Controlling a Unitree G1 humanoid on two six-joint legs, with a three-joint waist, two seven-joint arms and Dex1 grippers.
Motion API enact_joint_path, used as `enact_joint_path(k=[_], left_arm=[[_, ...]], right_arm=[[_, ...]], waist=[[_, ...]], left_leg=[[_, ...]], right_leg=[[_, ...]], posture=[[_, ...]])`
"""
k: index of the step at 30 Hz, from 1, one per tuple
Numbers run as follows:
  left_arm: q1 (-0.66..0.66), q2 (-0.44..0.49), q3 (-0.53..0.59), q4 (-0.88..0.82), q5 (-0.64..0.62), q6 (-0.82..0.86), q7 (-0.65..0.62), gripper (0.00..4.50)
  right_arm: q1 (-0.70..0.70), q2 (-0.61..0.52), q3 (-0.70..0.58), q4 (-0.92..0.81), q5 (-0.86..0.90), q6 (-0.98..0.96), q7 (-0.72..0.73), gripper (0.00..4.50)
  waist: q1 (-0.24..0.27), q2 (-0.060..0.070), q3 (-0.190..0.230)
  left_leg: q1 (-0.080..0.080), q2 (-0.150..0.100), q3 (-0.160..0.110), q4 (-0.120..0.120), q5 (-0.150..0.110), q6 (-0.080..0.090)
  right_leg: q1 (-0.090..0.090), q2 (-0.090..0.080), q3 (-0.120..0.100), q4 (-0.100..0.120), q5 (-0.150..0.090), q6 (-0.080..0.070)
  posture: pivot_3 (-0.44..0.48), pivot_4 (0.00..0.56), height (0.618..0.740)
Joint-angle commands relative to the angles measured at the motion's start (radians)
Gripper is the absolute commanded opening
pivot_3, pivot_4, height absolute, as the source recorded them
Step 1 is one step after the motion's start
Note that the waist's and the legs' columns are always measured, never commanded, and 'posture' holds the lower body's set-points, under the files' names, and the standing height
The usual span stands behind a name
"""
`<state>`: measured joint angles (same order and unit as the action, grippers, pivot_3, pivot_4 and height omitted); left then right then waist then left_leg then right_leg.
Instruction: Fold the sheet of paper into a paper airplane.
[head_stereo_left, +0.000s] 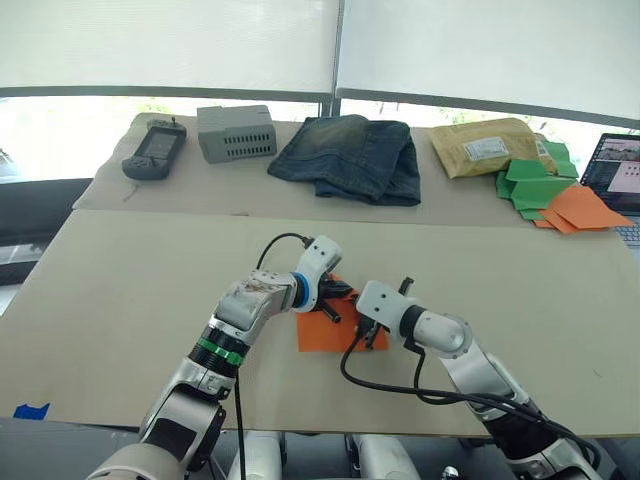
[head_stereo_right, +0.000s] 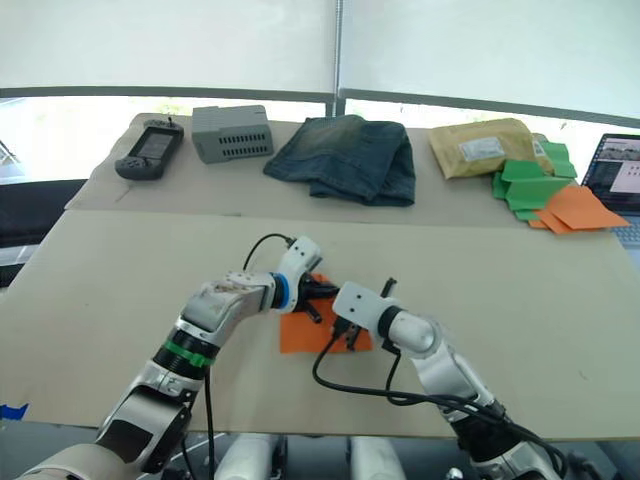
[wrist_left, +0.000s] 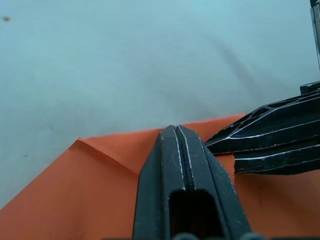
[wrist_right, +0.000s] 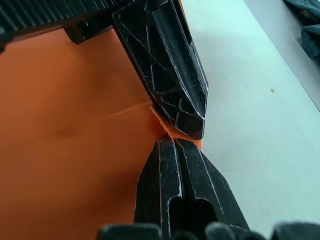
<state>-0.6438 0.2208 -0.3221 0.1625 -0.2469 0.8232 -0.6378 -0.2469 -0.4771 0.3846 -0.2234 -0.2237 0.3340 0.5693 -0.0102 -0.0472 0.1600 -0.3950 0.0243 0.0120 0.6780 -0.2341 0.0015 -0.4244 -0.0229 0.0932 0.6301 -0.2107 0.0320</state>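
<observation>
A bright orange, roughly square sheet of paper (head_stereo_left: 322, 334) lies flat on the beige tabletop (head_stereo_left: 120, 290), low in the centre of the head views, with both arms meeting over it. The left gripper (wrist_left: 176, 131) has its two black fingers pressed together, tips resting on the paper near an edge where a corner is folded over into a slanted crease. The right gripper (wrist_right: 174, 142) also has its fingers together, tips at the sheet's edge where a small flap of orange paper curls up against the left gripper's fingertip.

Along the top of the head views sit a dark handheld device (head_stereo_left: 153, 151), a grey vented box (head_stereo_left: 236, 132), folded blue jeans (head_stereo_left: 352, 155), a tan padded envelope (head_stereo_left: 488, 145) and, at upper right, a pile of green and orange papers (head_stereo_left: 550, 192) beside a laptop (head_stereo_left: 617, 172).
</observation>
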Motion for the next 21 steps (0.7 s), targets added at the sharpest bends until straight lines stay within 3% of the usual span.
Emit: enact_joint_path(k=[1, 3, 8, 15, 20, 21], left_arm=[[-0.020, -0.006, -0.024, 0.026, 0.044, -0.013, 0.011, 0.00], [-0.016, -0.005, -0.035, 0.031, 0.050, -0.012, 0.003, 0.00], [-0.003, 0.000, -0.048, 0.032, 0.061, -0.021, -0.004, 0.00], [0.014, 0.007, -0.052, 0.019, 0.071, -0.035, -0.011, 0.00], [0.022, 0.002, -0.050, 0.011, 0.076, -0.040, -0.007, 0.00], [0.022, 0.002, -0.049, 0.009, 0.077, -0.041, -0.006, 0.00]], right_arm=[[0.017, -0.001, 0.005, -0.010, -0.006, -0.004, 0.015, 0.03], [0.015, -0.008, 0.004, -0.018, -0.013, -0.012, 0.017, 0.03], [0.029, -0.036, -0.033, -0.106, 0.019, 0.041, 0.061, 1.62], [0.078, -0.012, -0.218, -0.222, 0.209, 0.165, 0.092, 1.62], [0.047, 0.053, -0.262, -0.183, 0.249, 0.223, 0.031, 0.09], [0.038, 0.067, -0.256, -0.166, 0.246, 0.230, 0.018, 0.04]], waist=[[0.001, 0.000, 0.000], [0.002, 0.000, 0.000], [0.005, 0.000, 0.000], [0.006, 0.000, 0.000], [0.001, 0.000, 0.000], [0.000, 0.000, 0.000]], left_leg=[[0.001, 0.000, 0.000, 0.000, 0.000, 0.000], [0.002, -0.001, 0.000, 0.000, 0.000, 0.000], [0.003, -0.002, 0.000, 0.000, 0.000, 0.000], [0.002, -0.002, -0.001, 0.000, 0.000, 0.000], [0.003, -0.002, -0.001, -0.001, 0.000, 0.000], [0.003, -0.002, -0.001, -0.001, 0.000, 0.000]], right_leg=[[0.001, 0.000, 0.000, 0.000, 0.000, 0.000], [0.002, -0.001, 0.000, 0.000, 0.000, 0.000], [0.003, -0.001, 0.000, 0.000, -0.001, 0.001], [0.002, -0.002, 0.000, 0.000, -0.001, 0.001], [0.003, -0.001, 0.000, 0.000, -0.001, 0.001], [0.003, -0.001, 0.000, 0.000, -0.001, 0.001]], posture=[[0.000, 0.150, 0.728], [0.000, 0.150, 0.728], [0.000, 0.150, 0.728], [0.000, 0.150, 0.728], [0.000, 0.150, 0.728], [0.000, 0.150, 0.728]])
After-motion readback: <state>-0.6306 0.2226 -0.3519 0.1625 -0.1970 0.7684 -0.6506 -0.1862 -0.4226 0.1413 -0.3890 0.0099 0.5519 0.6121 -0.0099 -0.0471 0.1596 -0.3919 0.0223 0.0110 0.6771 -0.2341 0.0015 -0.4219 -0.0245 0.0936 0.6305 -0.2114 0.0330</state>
